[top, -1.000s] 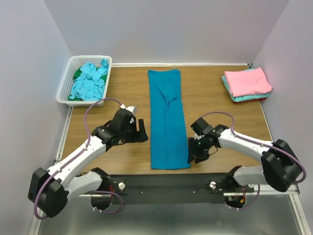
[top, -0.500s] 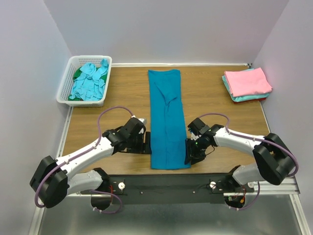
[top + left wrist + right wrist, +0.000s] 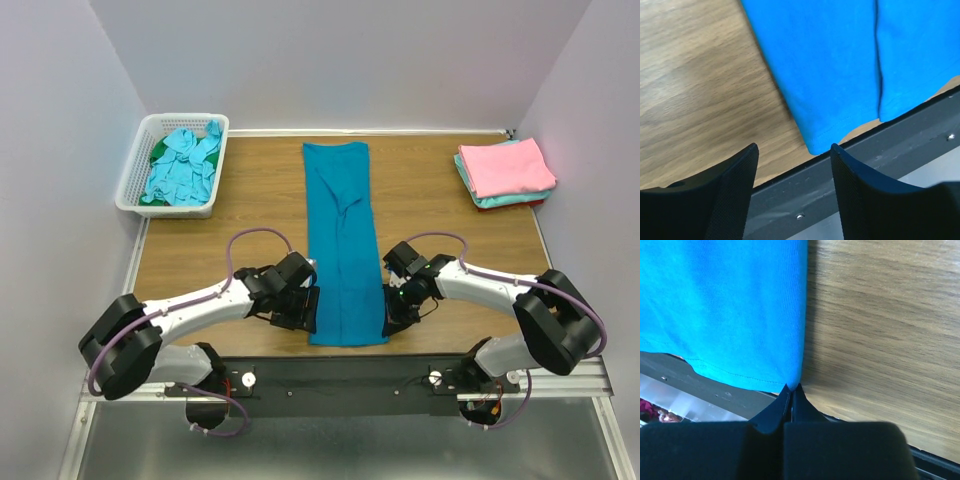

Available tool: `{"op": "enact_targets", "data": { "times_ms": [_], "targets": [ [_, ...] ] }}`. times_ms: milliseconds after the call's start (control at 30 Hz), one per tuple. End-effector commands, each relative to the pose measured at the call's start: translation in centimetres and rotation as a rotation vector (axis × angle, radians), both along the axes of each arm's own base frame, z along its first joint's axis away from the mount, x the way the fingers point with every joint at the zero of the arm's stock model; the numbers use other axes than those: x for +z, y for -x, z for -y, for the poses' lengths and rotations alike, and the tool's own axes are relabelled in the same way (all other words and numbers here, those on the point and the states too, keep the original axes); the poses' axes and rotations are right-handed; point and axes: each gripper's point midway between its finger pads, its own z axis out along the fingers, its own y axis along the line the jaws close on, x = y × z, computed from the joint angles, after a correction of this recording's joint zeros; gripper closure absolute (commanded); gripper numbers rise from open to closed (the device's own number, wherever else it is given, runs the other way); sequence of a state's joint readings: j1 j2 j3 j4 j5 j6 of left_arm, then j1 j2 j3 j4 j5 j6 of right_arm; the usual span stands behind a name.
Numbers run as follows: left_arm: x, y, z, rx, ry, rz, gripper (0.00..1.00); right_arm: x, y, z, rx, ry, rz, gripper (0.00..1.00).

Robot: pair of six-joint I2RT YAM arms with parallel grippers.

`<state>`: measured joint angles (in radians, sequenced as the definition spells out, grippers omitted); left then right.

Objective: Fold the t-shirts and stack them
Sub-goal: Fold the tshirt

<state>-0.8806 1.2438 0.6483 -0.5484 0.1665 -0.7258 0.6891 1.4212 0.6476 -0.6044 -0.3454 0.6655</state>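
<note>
- Closer in than a second ago: left gripper (image 3: pixel 305 308), off the bare wood at 9 o'clock and down at the 7 o'clock corner of the teal-blue shirt (image 3: pixel 340 240). Right gripper (image 3: pixel 392 318) tucked tighter against the 5 o'clock corner.
- Teal-blue shirt lying flat as a long folded strip, 12 to 6 o'clock down the middle of the table (image 3: pixel 250 195), near hem just short of the black rail (image 3: pixel 350 372).
- Both arms flanking the strip low on the wood, neither lying across it.
- At 10 o'clock, white basket (image 3: pixel 128 180) with crumpled pale turquoise shirts (image 3: pixel 185 165) piled over a green shirt (image 3: pixel 160 150).
- At 2 o'clock, well apart, a folded pink shirt (image 3: pixel 505 165) on top of other folded cloth.
- Seen from the left wrist only: fingers (image 3: pixel 725 190) spread wide, hem corner showing in the gap, rail behind.
- Seen from the right wrist only: fingertips (image 3: pixel 775 412) pressed together right at the hem corner. Cannot tell whether any cloth is caught between them.
</note>
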Motion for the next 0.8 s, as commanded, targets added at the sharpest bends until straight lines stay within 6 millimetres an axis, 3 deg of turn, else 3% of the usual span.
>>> {"op": "enact_targets", "data": {
  "times_ms": [0,133,367,500,767],
  "targets": [
    [0.0,0.4,0.8,-0.01,-0.01,-0.033,0.34,-0.1,0.2,0.3,0.003,0.015,0.011,0.99],
    [-0.7,0.8,1.0,-0.024,-0.039,-0.058,0.44,0.0,0.1,0.3,0.014,0.011,0.016,0.99],
    [-1.3,0.8,1.3,-0.04,-0.09,-0.084,0.51,0.0,0.0,0.3,0.023,0.011,0.021,0.99],
    [-0.3,0.7,2.3,-0.041,-0.043,-0.081,0.51,0.1,0.0,0.3,0.023,0.008,0.028,0.99],
    [-2.4,2.0,2.1,-0.078,-0.107,-0.149,0.5,0.3,-0.1,0.3,0.013,0.004,0.039,0.99]
  ]
}}
